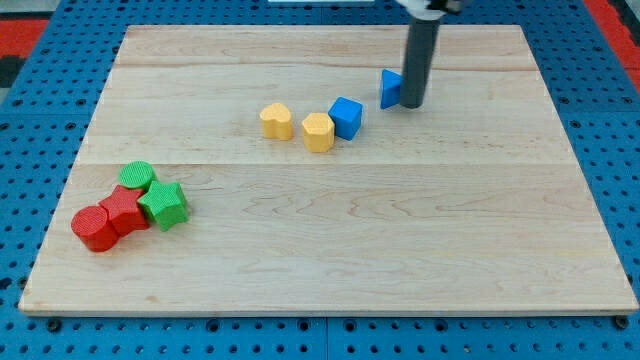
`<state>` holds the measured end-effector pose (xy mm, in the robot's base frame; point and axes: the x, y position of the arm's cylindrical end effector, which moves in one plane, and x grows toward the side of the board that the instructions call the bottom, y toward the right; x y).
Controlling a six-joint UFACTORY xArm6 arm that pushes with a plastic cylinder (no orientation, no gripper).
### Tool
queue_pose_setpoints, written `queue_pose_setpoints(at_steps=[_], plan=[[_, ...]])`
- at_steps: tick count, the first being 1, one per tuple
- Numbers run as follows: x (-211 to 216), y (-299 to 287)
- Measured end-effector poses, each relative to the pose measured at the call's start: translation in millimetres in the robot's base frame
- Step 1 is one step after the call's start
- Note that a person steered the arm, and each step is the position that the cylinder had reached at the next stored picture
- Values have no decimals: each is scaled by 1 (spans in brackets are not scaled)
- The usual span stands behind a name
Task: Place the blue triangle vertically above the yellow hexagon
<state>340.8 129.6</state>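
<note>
Touching down with my tip (pixel 412 105) near the view's top, right of centre, on the pale wooden surface (pixel 350 240). Stands hard against the right side of the small blue triangle block (pixel 390 88), apparently touching it. Belongs to a straight dark rod (pixel 421 55) that rises out of the view's top edge. Grasps nothing: presses as a bare rod end only.

Sits with its right part hidden behind the rod, that blue triangle, so cannot tell which way its point faces. Shows a visible part taller than wide, running from the view's top toward the bottom, with a flat blue face turned to the view's left. Lies above and to the right of the yellow hexagon block (pixel 318 131), well off the line straight above it, and apart from it.

Touches, at the hexagon's upper right, a blue cube (pixel 347 116), which lies between hexagon and triangle, lower left of the triangle and apart from it. Leaves a small gap, on the hexagon's left, to a yellow heart-shaped block (pixel 277 121).

Clusters far off at the view's lower left: a green block (pixel 137 176) of unclear shape at the top, a green star (pixel 164 205) on the right, a red block (pixel 124 210) in the middle, a red cylinder (pixel 94 228) lowest and leftmost, all packed together and touching.

Frames the surface on all sides: a blue pegboard (pixel 20 150).
</note>
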Motion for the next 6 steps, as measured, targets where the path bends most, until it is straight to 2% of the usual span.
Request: queue_pose_setpoints(at_steps=[1, 2, 4, 5, 6], plan=[[-32, 13], [-23, -49], [-17, -90], [-2, -144], [1, -147]])
